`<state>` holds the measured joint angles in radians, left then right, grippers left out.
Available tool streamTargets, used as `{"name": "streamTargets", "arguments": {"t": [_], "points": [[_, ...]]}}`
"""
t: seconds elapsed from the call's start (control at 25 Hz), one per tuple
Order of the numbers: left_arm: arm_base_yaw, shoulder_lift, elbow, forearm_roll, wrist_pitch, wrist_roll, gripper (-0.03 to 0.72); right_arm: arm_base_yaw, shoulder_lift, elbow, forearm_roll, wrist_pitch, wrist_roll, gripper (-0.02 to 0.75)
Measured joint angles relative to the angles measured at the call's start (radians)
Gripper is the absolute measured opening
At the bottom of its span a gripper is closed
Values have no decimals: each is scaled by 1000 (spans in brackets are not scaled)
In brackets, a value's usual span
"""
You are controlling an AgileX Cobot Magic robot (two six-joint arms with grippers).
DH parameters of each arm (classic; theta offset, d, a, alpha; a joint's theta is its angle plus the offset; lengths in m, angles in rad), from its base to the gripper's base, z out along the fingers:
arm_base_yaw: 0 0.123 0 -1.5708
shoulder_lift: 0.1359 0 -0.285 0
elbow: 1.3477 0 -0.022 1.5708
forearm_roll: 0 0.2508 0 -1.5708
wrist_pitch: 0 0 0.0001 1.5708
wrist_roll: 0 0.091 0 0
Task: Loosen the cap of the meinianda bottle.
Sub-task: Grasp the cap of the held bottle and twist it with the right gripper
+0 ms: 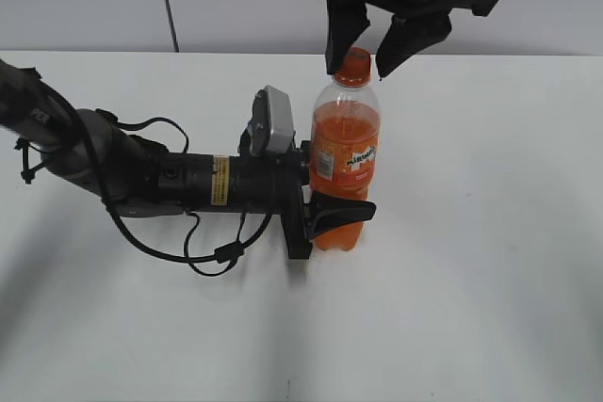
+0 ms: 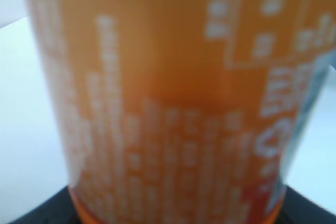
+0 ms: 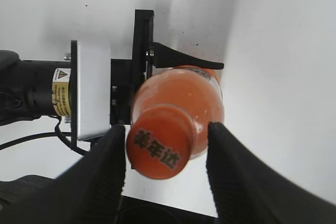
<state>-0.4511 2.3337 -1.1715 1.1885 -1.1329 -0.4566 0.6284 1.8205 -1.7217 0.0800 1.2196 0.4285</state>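
Right end effector [image 3: 167, 156] straddling cap [image 3: 158, 148], gaps either side, left end effector [image 1: 330, 214] gripping meinianda bottle [image 1: 345, 152]

Bright, even light, soft shadows; left wrist view's label [image 2: 173, 103] blurred.

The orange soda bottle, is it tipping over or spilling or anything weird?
Nothing stands out. The meinianda bottle stands upright on the white table, held low down by the left gripper. The cap is on, between the right gripper's fingers. No spill shows.
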Motion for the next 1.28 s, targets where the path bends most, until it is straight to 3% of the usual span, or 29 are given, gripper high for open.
{"name": "streamTargets", "arguments": {"t": [0.92, 1.28], "points": [[0, 0, 0, -2, 3, -3, 395, 0, 46, -26, 10, 1, -2, 356], [0, 0, 0, -4, 9, -3, 395, 0, 46, -26, 3, 4, -6, 311]]}}
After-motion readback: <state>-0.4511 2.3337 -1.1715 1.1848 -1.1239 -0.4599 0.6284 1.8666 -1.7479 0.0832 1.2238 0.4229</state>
